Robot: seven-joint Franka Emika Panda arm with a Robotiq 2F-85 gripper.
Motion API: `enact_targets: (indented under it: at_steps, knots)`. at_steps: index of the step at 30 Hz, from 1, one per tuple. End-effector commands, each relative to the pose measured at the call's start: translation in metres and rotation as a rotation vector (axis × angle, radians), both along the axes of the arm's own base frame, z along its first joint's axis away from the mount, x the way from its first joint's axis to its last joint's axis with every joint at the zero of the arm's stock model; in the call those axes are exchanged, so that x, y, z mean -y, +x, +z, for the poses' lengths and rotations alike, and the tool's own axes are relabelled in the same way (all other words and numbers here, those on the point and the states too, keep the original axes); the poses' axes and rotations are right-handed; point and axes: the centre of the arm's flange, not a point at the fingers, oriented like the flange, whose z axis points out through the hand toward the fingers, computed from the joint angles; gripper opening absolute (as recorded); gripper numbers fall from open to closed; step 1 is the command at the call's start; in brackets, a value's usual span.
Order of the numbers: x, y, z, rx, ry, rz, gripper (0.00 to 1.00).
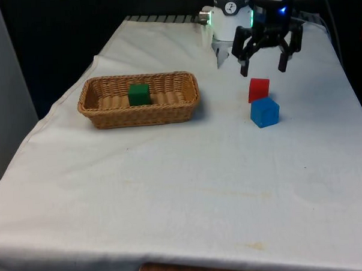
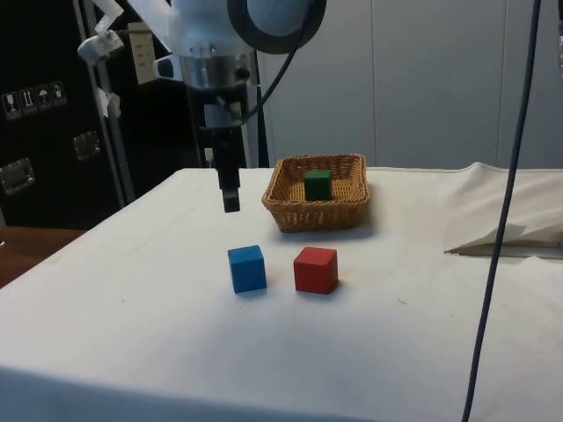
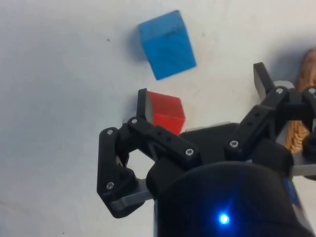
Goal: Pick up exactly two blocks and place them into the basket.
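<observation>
- Clearly spread, the black gripper grasps nothing; in the front view its two fingers hang apart above the tablecloth, on the camera's side of the red block.
- In the side view the gripper floats clear of the cloth, beside the wicker basket and behind the blue block.
- In the wrist view one fingertip sits next to the red block, and the blue block lies farther off.
- Inside the wicker basket a green block rests on the woven floor.
- Relative to the basket, the red block and blue block lie on the cloth well off towards the front view's right, just beside each other.
</observation>
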Motion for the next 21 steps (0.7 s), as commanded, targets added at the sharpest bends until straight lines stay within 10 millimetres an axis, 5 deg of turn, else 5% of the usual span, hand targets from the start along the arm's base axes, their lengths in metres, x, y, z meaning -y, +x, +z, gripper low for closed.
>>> enact_targets:
  at_steps: [1, 21]
  knots:
    - [-0.005, 0.002, -0.003, 0.001, 0.010, -0.001, 1.00]
    - [-0.017, 0.002, -0.044, 0.026, 0.018, 0.097, 1.00]
